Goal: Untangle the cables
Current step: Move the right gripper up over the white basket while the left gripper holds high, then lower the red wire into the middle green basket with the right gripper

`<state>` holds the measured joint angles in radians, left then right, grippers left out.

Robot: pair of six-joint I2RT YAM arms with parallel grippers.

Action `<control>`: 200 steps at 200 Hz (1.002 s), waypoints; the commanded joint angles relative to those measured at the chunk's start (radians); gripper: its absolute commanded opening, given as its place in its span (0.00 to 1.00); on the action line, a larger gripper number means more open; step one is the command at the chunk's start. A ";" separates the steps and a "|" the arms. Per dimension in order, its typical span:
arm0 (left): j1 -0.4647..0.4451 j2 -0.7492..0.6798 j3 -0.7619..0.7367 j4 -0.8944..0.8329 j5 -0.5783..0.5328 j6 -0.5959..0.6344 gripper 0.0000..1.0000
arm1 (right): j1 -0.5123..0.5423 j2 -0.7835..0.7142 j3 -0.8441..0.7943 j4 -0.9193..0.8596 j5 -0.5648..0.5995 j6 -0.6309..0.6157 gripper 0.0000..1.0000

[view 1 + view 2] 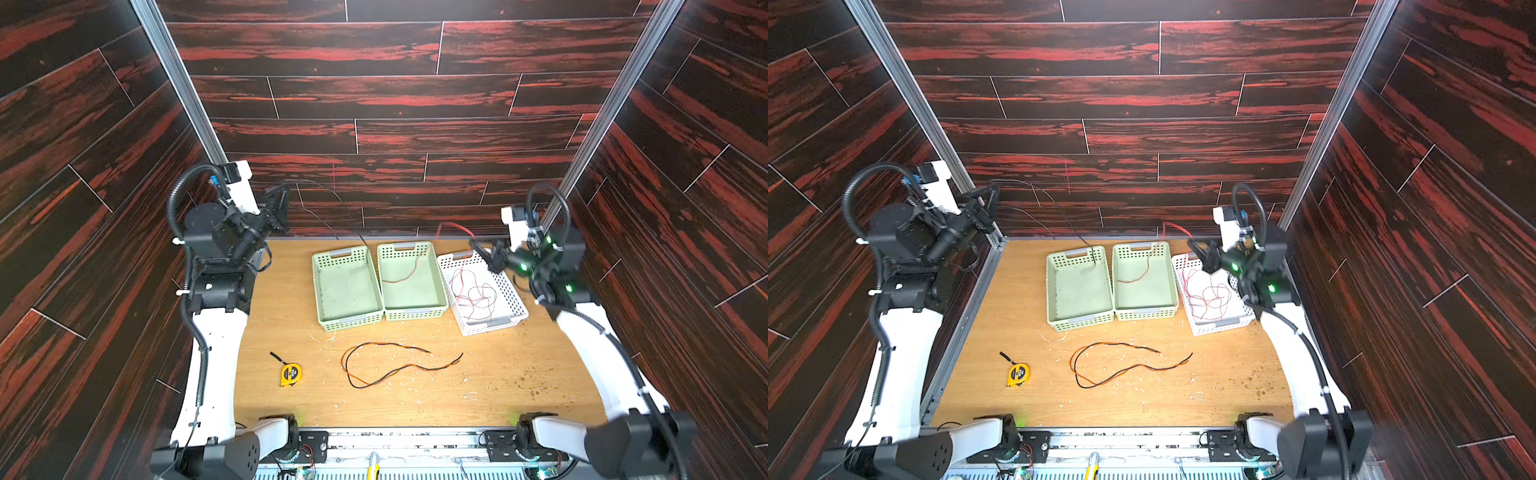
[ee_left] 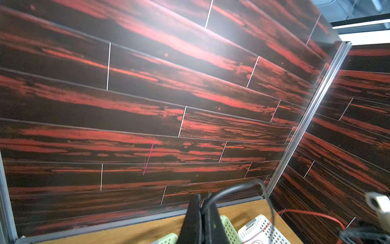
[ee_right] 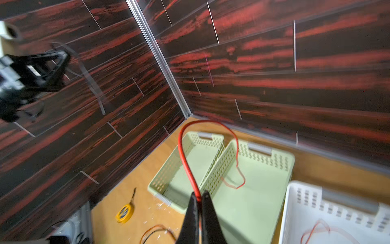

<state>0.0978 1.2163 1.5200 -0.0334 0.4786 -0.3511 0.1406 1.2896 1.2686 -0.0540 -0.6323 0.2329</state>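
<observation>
My left gripper (image 1: 286,190) is raised at the back left, shut on a thin black cable (image 2: 232,189). That cable arcs away from the fingertips and hangs down toward the left green basket (image 1: 318,291). My right gripper (image 3: 199,195) hovers over the back of the white basket (image 1: 515,299), shut on a red cable (image 3: 183,152). The red cable loops up and drops into the middle green basket (image 1: 441,286), where its end lies. A paired black-and-orange cable (image 1: 390,366) lies loose on the table in front. A tangle of thin red cables (image 1: 476,296) fills the white basket.
A yellow tape measure (image 1: 291,374) with a short black strap lies on the table at front left. The three baskets stand side by side at the back. Dark wood-pattern walls close in the back and both sides. Small scraps litter the wooden table (image 1: 519,374).
</observation>
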 commanded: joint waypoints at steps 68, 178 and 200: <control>-0.004 -0.135 -0.041 -0.022 0.020 0.035 0.00 | 0.114 0.232 0.397 -0.154 0.196 -0.174 0.00; -0.009 -0.199 -0.143 -0.008 0.044 0.003 0.00 | 0.148 0.359 0.553 -0.221 0.256 -0.263 0.00; -0.015 -0.202 -0.154 0.011 0.070 -0.015 0.00 | 0.154 0.396 0.540 -0.206 0.260 -0.267 0.00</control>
<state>0.0914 1.0367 1.3796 -0.0586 0.5083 -0.3424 0.2836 1.6211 1.8088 -0.2409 -0.3733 -0.0051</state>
